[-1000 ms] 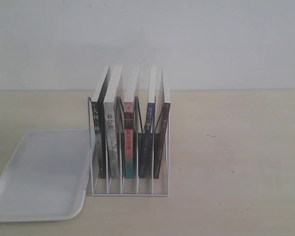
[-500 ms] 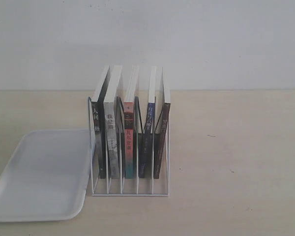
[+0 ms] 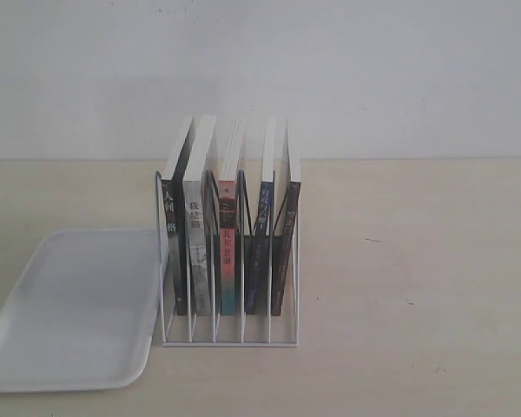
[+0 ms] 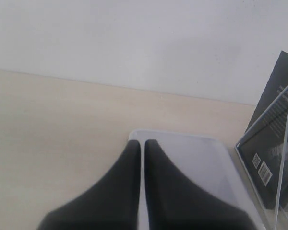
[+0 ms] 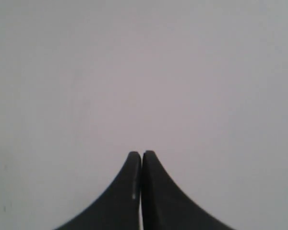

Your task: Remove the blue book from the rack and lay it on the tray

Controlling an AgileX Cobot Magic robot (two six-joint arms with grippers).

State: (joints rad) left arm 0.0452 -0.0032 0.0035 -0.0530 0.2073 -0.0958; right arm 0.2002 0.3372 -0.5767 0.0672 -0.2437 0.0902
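In the rack (image 3: 230, 344) the blue book (image 3: 260, 228) stands upright; left hand (image 4: 142, 142) and right hand (image 5: 142, 154) sit closed.

Bright, even light leaves faint shadows; the tray (image 3: 69, 304) looks washed out and detail is soft.

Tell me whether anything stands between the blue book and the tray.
Yes. The blue book stands in the fourth slot of the rack, counting from the tray. Between them stand three other books and the wire dividers, so a straight sideways path is blocked. Above the book nothing shows.
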